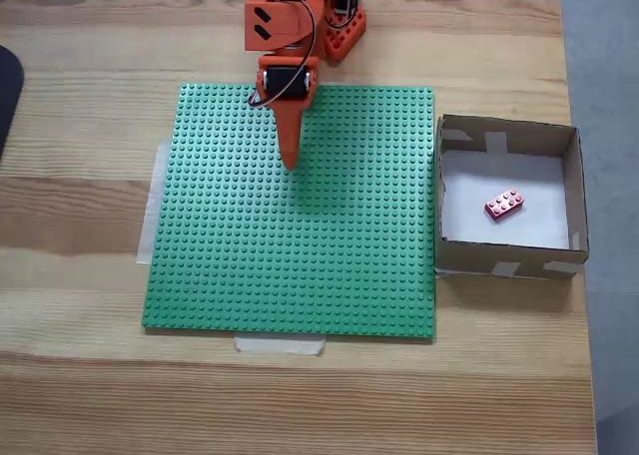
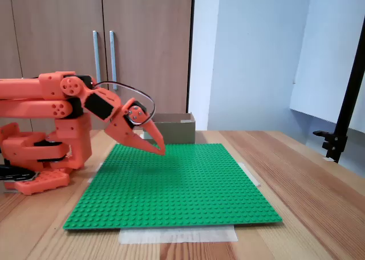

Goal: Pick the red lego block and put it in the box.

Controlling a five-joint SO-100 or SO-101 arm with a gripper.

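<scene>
The red lego block (image 1: 504, 205) lies inside the box (image 1: 441, 208) at the right of the top-down fixed view, flat on the white floor, studs up, turned a little off square. It rests near the middle of the floor, clear of all four cardboard walls. So the drop looks done, and the arm is already clear of the box and standing still.

The gripper (image 1: 291, 160) hangs in the upper middle of that frame, over the green baseplate (image 1: 300, 265), well apart from the box. Its two fingers come together to a single point and carry nothing. The side fixed view agrees: the gripper (image 2: 160, 149) points down and to the right, just above the studs of the baseplate (image 2: 177, 191), with no gap showing between the fingers.

Next move, by this reading: nothing is left but to stay put.

The brick is small and bright red, a two-by-four, far smaller than the taped brown box.
</scene>
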